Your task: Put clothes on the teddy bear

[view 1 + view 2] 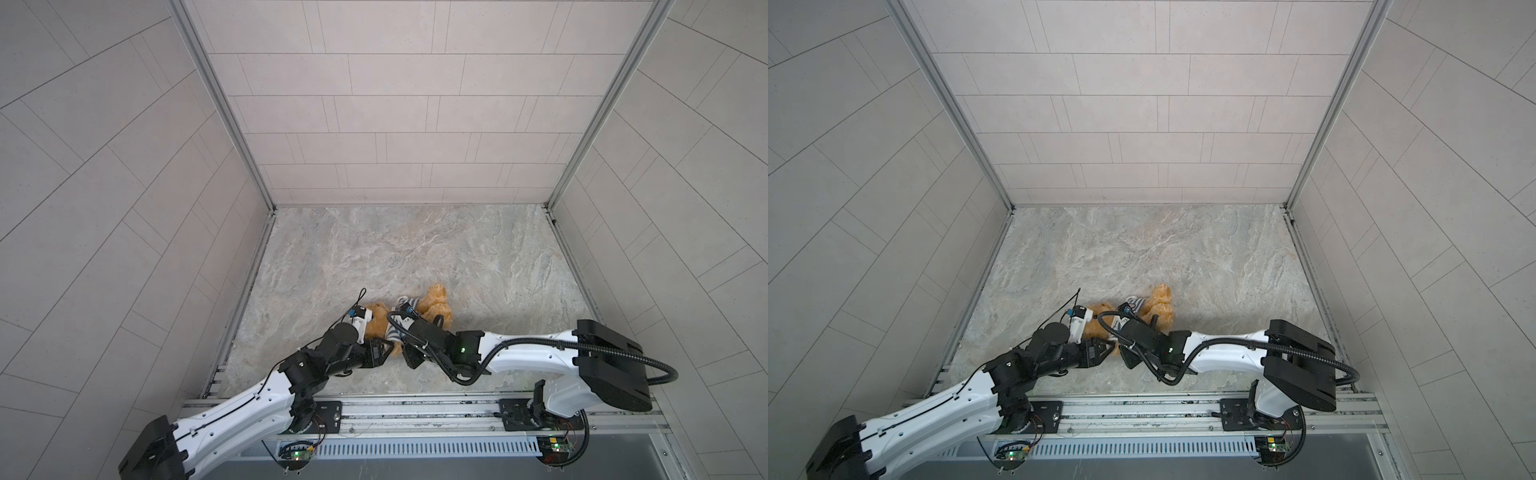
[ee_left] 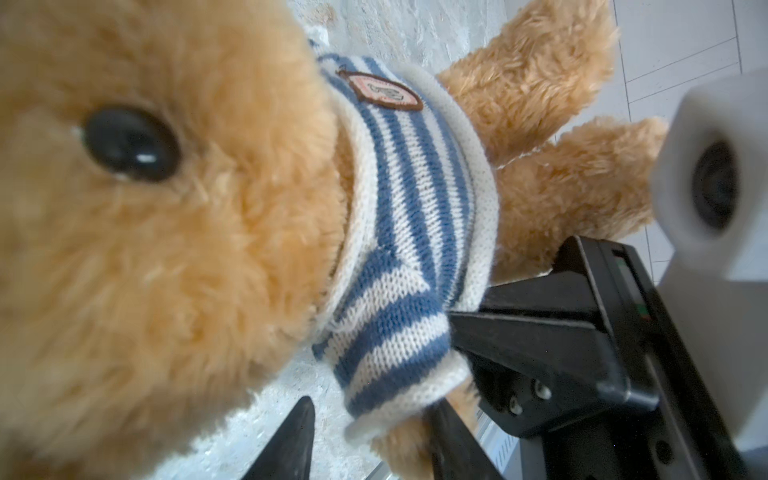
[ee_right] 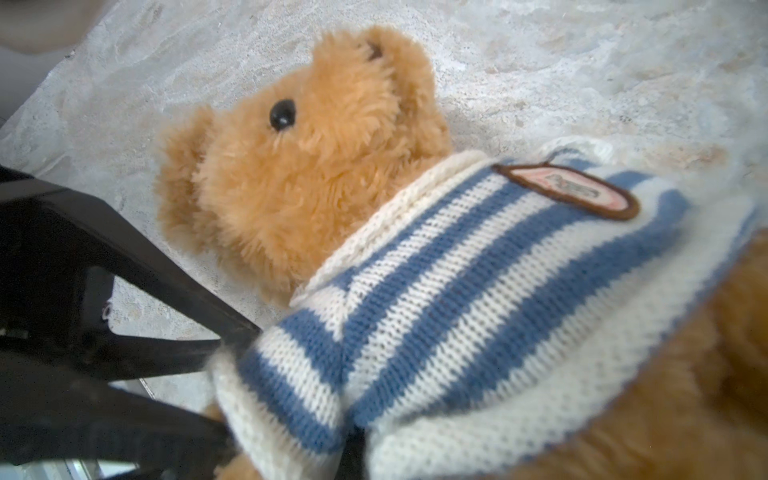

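Seeing teddy bear point(image 1: 434, 304) lying lower centre in both top views, shirt point(image 2: 415, 232) on. Noting left gripper point(image 2: 374, 415) open astride cuff, right gripper point(image 2: 463, 332) closed, probably pinching shirt. Judging it light, soft, squashy; suggesting gripping knit edge or limb.

Bright and evenly lit in both top views, diffuse. Only faint, soft-edged shadows on the marble tabletop point(image 1: 415, 257) beside the right arm point(image 1: 532, 353). Hardly bowed toward the borders, with tile lines on the side walls point(image 1: 83, 166) running straight. Blurrier in the left wrist view: smeared fur across the head of the teddy bear point(image 2: 166, 249), crisper knit on the striped shirt point(image 2: 415, 187), a small white glint on the bead eye point(image 2: 133, 143), a defocused white camera housing point(image 2: 715, 183) at the margin. Sharpest around the face in the right wrist view, dissolving into blur toward the nearest fur and shirt hem.
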Action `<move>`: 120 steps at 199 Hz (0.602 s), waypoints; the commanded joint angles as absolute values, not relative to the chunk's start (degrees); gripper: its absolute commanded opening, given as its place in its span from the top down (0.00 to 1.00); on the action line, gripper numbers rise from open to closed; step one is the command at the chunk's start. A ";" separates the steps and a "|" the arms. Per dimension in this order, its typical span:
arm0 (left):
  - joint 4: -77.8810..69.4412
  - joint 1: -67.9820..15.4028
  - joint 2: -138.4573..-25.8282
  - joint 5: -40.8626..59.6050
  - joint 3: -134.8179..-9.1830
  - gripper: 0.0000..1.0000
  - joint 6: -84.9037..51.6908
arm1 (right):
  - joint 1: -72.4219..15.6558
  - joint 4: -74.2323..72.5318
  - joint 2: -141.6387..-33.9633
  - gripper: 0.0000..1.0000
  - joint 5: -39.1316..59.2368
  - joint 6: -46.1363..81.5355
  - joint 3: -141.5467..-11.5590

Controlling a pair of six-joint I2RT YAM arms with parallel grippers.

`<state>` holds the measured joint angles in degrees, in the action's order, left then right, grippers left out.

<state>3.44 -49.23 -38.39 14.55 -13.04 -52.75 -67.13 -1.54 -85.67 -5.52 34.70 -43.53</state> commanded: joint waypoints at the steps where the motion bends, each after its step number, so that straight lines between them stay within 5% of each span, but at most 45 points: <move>1: 5.30 -50.37 -36.07 12.87 -14.43 0.47 -54.48 | -67.54 -4.44 -85.87 1.00 -5.04 34.47 -43.33; 120: 12.11 -55.56 -32.98 6.50 -17.05 0.45 -57.73 | -67.41 -8.94 -86.88 1.00 -3.09 33.47 -41.63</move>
